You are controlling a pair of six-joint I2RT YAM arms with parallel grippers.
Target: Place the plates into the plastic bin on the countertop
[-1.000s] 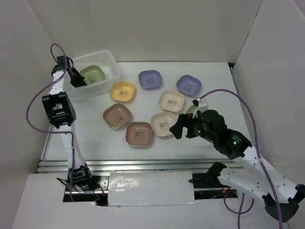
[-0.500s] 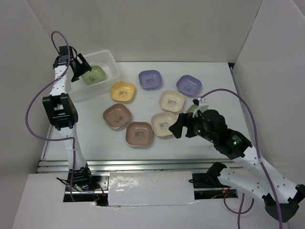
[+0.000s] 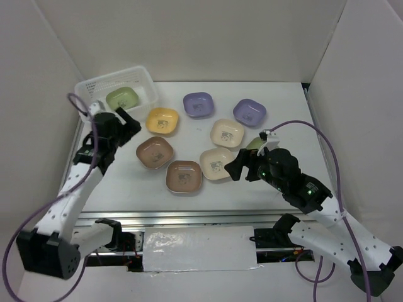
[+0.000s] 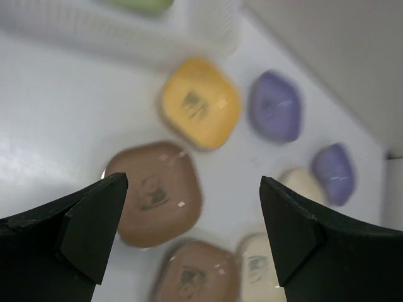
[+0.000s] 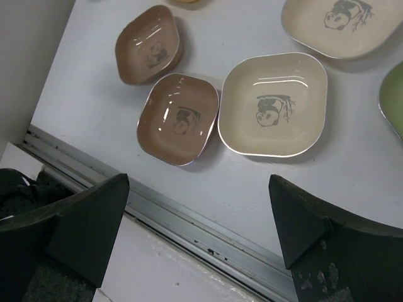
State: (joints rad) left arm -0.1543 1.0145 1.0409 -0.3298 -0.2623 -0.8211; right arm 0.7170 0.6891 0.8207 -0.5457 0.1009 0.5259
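Since leaving the green plate (image 3: 122, 97) in the plastic bin (image 3: 113, 77), left gripper (image 4: 192, 184) pulled back, wide | right gripper (image 5: 198, 182) wide, unmoved

The left arm (image 3: 68, 196) runs from its base at 7 o'clock and leans toward 1 o'clock. The left gripper (image 3: 113, 117) has its jaws spread wide and holds nothing. The right arm (image 3: 327, 214) stretches from 5 o'clock toward 10 o'clock (a green light glows on its housing). The right gripper (image 3: 242, 160) likewise gapes wide and empty, angled downward.
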